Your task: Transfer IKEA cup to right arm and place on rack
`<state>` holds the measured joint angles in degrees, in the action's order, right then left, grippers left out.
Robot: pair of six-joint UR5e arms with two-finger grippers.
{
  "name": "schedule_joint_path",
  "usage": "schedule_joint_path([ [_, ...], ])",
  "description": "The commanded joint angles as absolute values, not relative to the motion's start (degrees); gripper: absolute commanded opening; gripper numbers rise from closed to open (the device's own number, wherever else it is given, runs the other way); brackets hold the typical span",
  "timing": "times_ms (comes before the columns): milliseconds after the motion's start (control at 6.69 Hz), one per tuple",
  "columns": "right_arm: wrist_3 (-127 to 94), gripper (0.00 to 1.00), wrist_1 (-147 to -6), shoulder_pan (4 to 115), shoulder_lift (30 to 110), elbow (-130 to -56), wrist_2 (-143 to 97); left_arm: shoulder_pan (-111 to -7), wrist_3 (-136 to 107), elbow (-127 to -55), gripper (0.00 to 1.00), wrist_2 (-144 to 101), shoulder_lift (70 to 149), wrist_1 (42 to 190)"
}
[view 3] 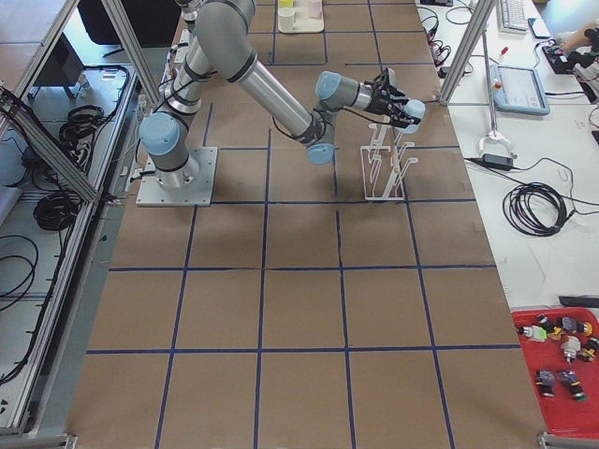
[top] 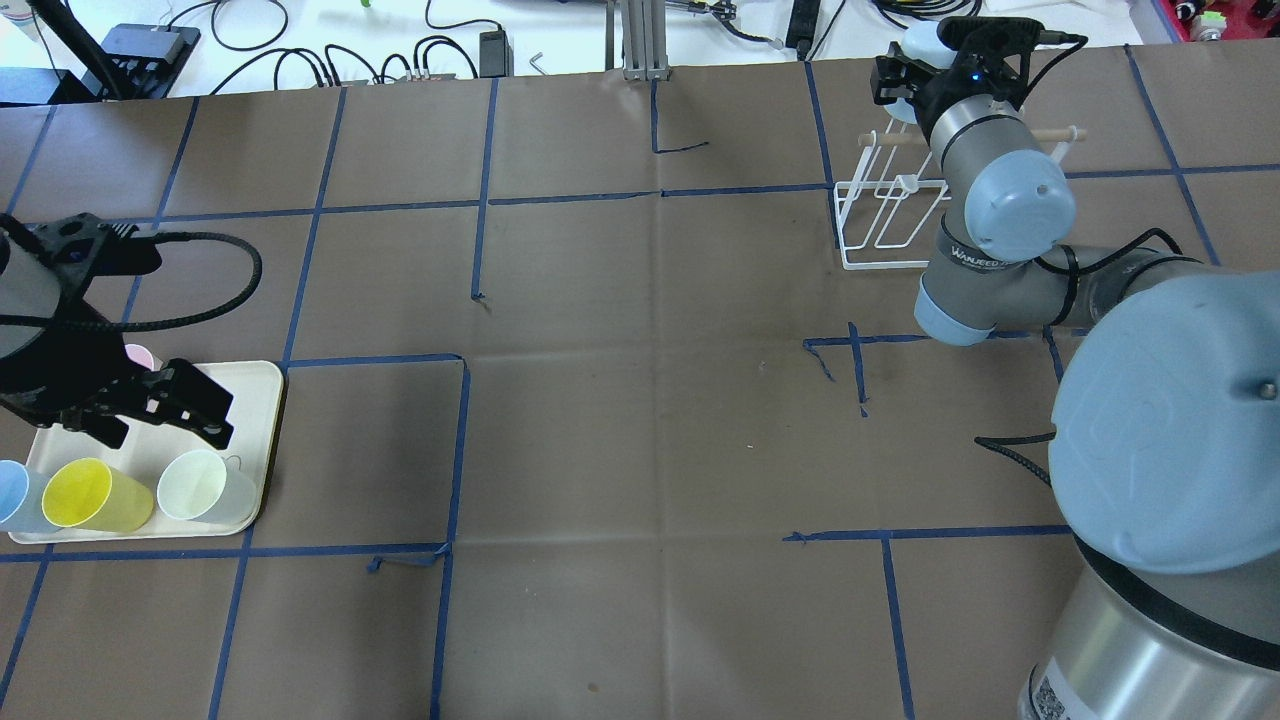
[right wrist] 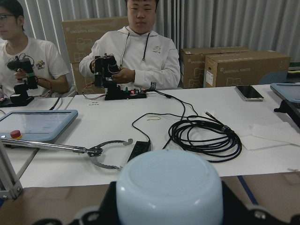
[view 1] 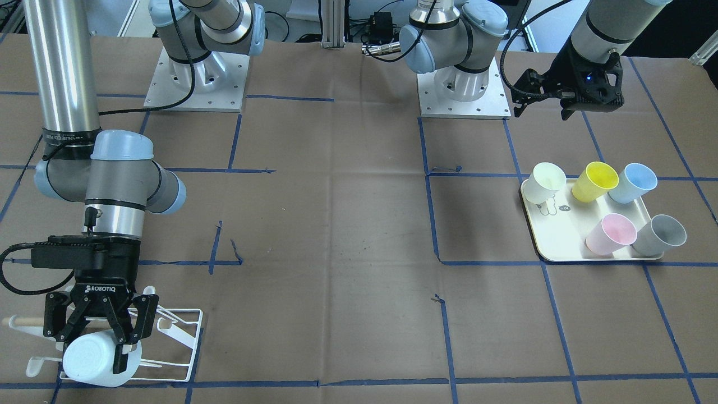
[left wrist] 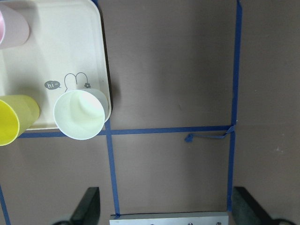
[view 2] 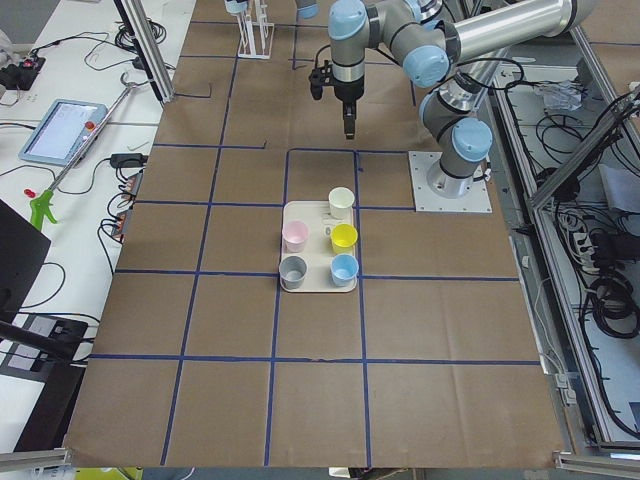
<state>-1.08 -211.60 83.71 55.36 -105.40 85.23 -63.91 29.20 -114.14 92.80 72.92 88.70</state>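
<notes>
Table edge (view 1: 336, 393): front view shows right pincer (view 1: 88, 348) clasping cup (view 1: 84, 366), overhead barely.

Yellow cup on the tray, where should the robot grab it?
Probably by its rim, from straight above: the yellow cup stands upright with its mouth open. One finger inside, one outside on the robot-facing wall, since the white cup, blue cup and pink cup crowd the other sides.

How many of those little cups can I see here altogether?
6. On the cream tray: white cup, yellow cup, sky-blue cup, pink cup, grey cup. The sixth, a pale blue cup, is held in the right gripper over the wire rack. None seems hidden.
</notes>
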Motion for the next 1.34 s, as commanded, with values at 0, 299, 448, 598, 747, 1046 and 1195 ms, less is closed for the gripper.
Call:
schedule_joint_path([
  [0, -1.23, 0.09, -211.73, 83.94, 54.67, -105.56, 85.17, -55.4, 38.65, -118.46, 0.99, 92.55, 73.29, 82.9],
  [299, -1.06, 0.27, -211.73, 83.94, 53.79, -105.56, 85.08, -55.28, 38.58, -120.14, 0.99, 92.11, 76.97, 76.94],
  [448, -0.27, 0.66, -211.9, 83.94, 54.14, -105.47, 85.25, -55.28, 38.41, -121.19, 0.99, 89.85, 78.99, 74.64],
  [598, -0.44, 0.99, -211.9, 83.94, 54.23, -105.56, 85.25, -55.28, 38.06, -123.64, 0.99, 88.26, 79.45, 70.7],
  [747, -0.44, 1.0, -211.73, 83.94, 54.4, -105.64, 85.34, -55.28, 35.71, -127.49, 0.99, 88.24, 79.63, 65.1],
  [1046, -0.35, 1.0, -211.73, 83.94, 54.58, -105.73, 85.34, -55.28, 35.6, -132.7, 0.99, 88.85, 82.94, 55.24],
  [1195, -0.35, 1.0, -211.55, 84.11, 54.75, -105.73, 85.34, -55.28, 35.68, -132.89, 0.99, 88.94, 85.49, 53.46],
])
